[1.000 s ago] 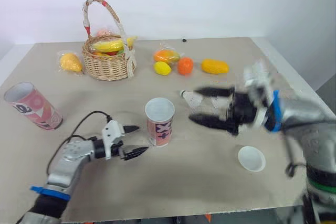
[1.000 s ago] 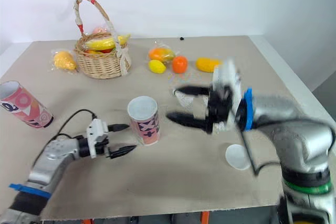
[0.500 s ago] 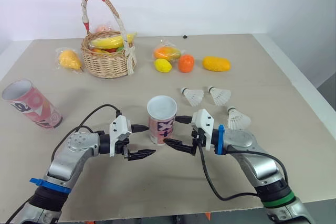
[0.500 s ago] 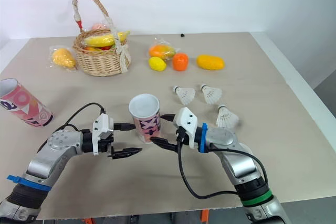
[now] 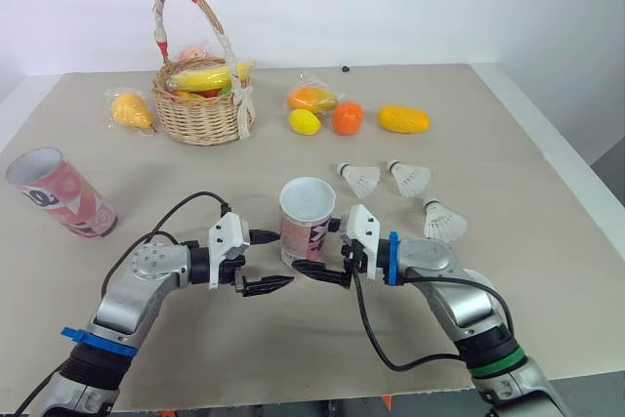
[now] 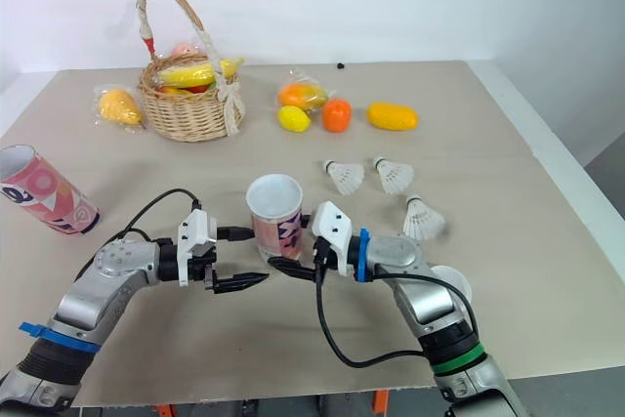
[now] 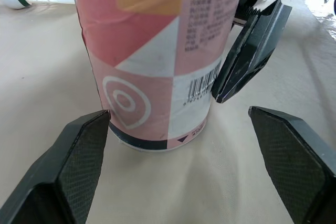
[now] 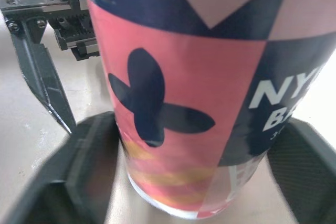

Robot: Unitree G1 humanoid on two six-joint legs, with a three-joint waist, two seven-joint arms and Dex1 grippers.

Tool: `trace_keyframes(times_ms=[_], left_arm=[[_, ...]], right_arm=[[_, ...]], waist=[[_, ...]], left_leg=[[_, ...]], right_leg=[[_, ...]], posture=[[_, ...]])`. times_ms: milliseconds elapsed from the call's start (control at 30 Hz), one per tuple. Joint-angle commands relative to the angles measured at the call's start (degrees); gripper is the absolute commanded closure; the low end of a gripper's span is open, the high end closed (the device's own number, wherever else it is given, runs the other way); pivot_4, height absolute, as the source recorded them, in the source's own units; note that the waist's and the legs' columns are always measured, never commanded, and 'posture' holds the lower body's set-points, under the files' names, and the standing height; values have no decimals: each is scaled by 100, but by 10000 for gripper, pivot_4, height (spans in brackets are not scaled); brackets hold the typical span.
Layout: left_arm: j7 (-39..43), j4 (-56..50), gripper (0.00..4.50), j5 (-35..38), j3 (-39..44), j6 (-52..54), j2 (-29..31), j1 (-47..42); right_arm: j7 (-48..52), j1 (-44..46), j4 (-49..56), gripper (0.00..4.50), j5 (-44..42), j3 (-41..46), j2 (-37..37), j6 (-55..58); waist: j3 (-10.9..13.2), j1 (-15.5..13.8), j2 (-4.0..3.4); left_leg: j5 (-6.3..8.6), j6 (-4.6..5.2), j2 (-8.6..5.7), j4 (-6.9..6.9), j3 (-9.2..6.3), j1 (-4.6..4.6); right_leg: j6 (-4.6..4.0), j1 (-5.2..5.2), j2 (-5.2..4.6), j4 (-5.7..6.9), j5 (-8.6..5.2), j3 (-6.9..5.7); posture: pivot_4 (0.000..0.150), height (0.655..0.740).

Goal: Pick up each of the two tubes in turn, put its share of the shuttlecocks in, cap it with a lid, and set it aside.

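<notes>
A pink tube capped with a white lid stands upright in the middle of the table. My right gripper is closing on its lower part, one finger against each side. My left gripper is open just left of the tube, its far finger close to the base. A second pink tube stands upright at the far left. Three white shuttlecocks lie right of the capped tube. A white lid peeks out behind my right forearm.
A wicker basket of fruit stands at the back left, a bagged yellow fruit beside it. More toy fruit lies at the back centre. The table's right edge runs close behind my right arm.
My right arm swung in from the right and its fingers are now closing on the capped tube. My left gripper edged a little toward the tube.
</notes>
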State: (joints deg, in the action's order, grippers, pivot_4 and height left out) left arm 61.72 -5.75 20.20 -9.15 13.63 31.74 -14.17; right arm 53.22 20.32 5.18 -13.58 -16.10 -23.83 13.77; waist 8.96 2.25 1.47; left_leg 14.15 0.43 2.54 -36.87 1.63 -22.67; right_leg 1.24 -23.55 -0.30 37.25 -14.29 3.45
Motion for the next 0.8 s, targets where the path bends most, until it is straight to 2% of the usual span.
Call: trace_keyframes(times_ms=[33, 167, 333, 500, 667, 800], left_arm=[[-45, -397, 0, 204, 265, 149, 106, -163], [-147, -831, 0, 577, 629, 625, 318, -312], [-733, -1327, 0, 1230, 1210, 1308, 277, -1114], [-1183, -1348, 0, 1049, 724, 1333, -285, -1560], [-1424, -938, 0, 498, -199, 1028, -1158, -1706], [-1466, -606, 0, 336, -529, 863, -1696, -1825]], right_arm=[[15, 16, 220, 11971, -137, 134, 13, 30], [-117, -209, 686, 11971, -455, 469, -67, 331], [-1040, -682, 1915, 11971, -1728, 2054, -178, 1468], [-1907, -880, 2110, 11971, -2438, 3408, -270, 2012], [-2481, -837, 1450, 11971, -2155, 4477, -653, 1691], [-2687, -1039, 979, 11971, -1851, 4937, -919, 1391]], waist=[[0, -1, 0], [1, -21, 0], [7, -118, 1], [6, -120, 1], [7, -118, 1], [5, -117, -1]], left_leg=[[0, 0, 0, -1, 0, 0], [0, 0, 3, -14, -7, -10], [8, -13, 8, -61, -19, -51], [8, -14, -16, -75, -13, -37], [4, -18, -68, -80, -4, -39], [3, -17, -82, -81, -2, -46]], right_leg=[[0, 0, 0, 1, 0, 0], [0, -1, 0, 6, 0, -8], [5, -19, -1, 26, 1, -20], [40, 9, -23, 10, 17, -11], [68, 10, -52, 3, 28, 6], [80, 9, -64, 0, 26, 11]], posture=[[1500, 7400], [1500, 7400], [1500, 7400], [1500, 7400], [1500, 7400], [1500, 7400]])
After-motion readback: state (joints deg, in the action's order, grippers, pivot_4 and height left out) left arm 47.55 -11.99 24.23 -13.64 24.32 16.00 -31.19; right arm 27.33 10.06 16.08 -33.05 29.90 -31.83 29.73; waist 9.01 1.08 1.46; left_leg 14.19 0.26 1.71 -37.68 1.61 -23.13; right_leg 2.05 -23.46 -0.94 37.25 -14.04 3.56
